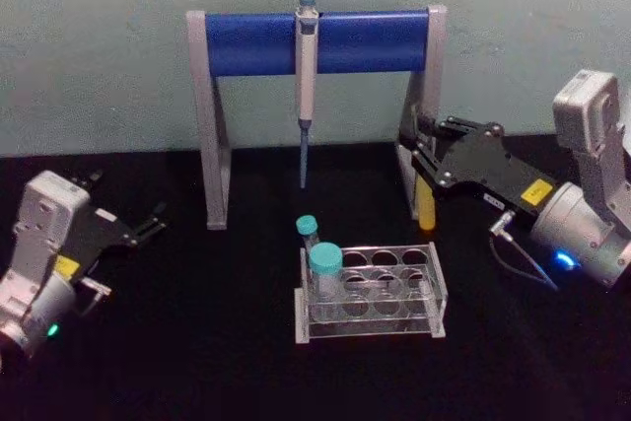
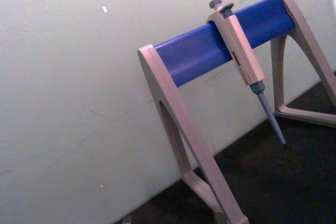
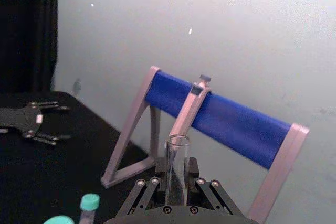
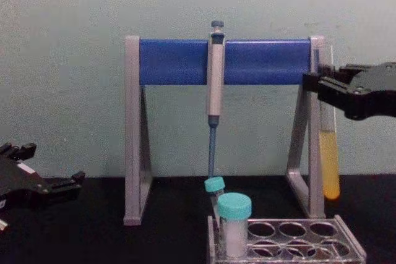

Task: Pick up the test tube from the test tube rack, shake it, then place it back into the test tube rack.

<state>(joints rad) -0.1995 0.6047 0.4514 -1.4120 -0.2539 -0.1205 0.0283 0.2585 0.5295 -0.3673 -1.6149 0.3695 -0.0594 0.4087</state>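
Head view. Right gripper (image 1: 426, 155) clamped on the test tube (image 1: 427, 210), lifted clear of the table at the far right, just in front of the right leg of the pipette stand (image 1: 315, 41). Yellow liquid in the tube's lower end. Test tube rack (image 1: 371, 328) nearer and to the left, apart from the tube, with a wide teal-capped tube (image 1: 325, 263) and a thin teal-capped tube (image 1: 308, 229) at its left end. Left gripper (image 1: 128, 206) parked at the near left, fingers spread, holding nothing.

Left wrist view. Looks at the stand and the pipette (image 2: 242, 51) hanging from its blue bar.

Right wrist view. Tube's open mouth upright between the fingers (image 3: 193, 170); no cap.

Chest view. Tube (image 4: 328, 171) roughly upright, gripped near its top, round bottom above the rack's top plate and beyond its far right corner.

Risks, as a judgement:
- Uncapped, so a hard or tilted shake could throw liquid out.
- Close to the stand's leg, so a sideways swing could knock glass against it.
- Held high on smooth glass, so could slip downward.
- On the return, could land on the plate between holes if misaligned.
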